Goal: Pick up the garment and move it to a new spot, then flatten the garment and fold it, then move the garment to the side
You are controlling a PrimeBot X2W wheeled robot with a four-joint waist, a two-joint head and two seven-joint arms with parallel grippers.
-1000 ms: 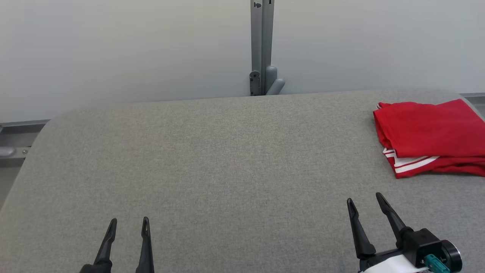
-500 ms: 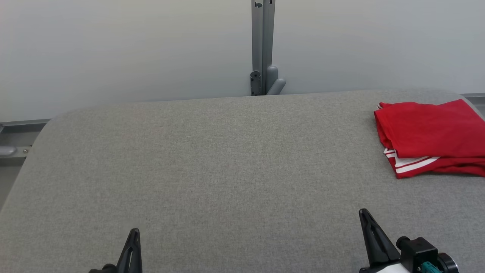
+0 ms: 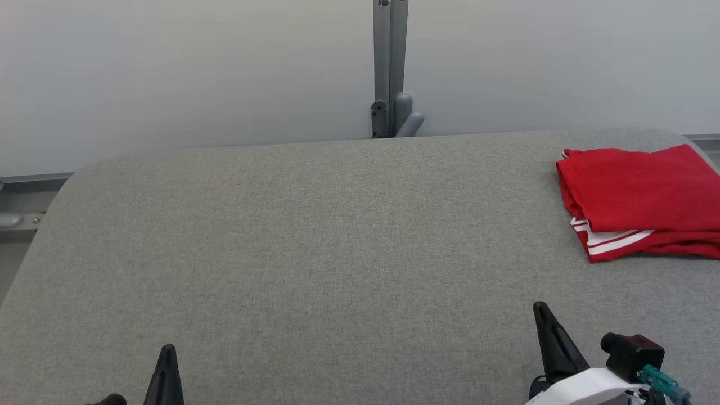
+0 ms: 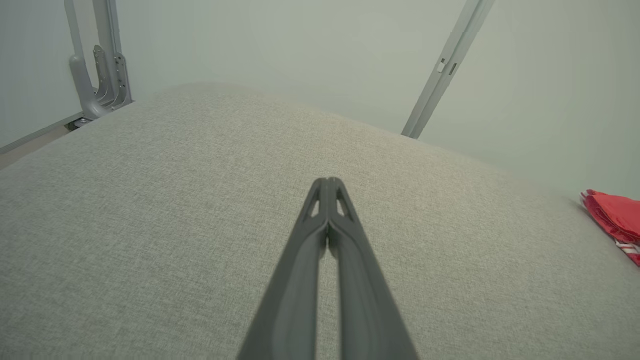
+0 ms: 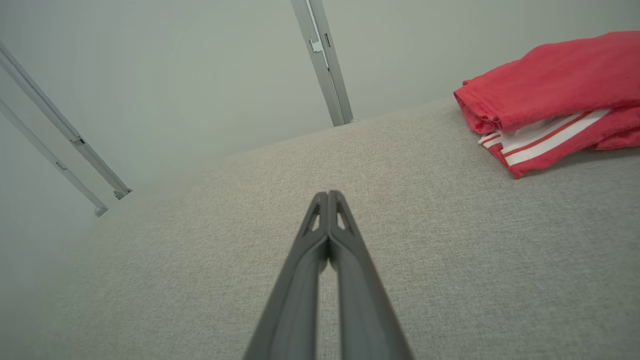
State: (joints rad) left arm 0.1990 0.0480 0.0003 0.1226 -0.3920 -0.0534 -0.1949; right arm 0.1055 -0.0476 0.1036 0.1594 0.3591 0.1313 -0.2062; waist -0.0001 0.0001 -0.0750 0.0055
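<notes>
Spanning most of head view: grey padded table (image 3: 337, 253). Lying at approx 2 o'clock, by its far-right edge: red garment (image 3: 635, 197) w/ white stripes, looking folded into a neat stack. Hovering at 5 o'clock: right gripper (image 3: 543, 315), fingers pressed together, carrying nothing. Sitting at 7 o'clock: left gripper (image 3: 167, 354), likewise closed & empty. Status: fold & side placement appearing done; nothing obvious remaining.

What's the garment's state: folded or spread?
Folded. The garment lies as a compact layered stack on the table, far right, white stripes peeking out under the top layer.
</notes>
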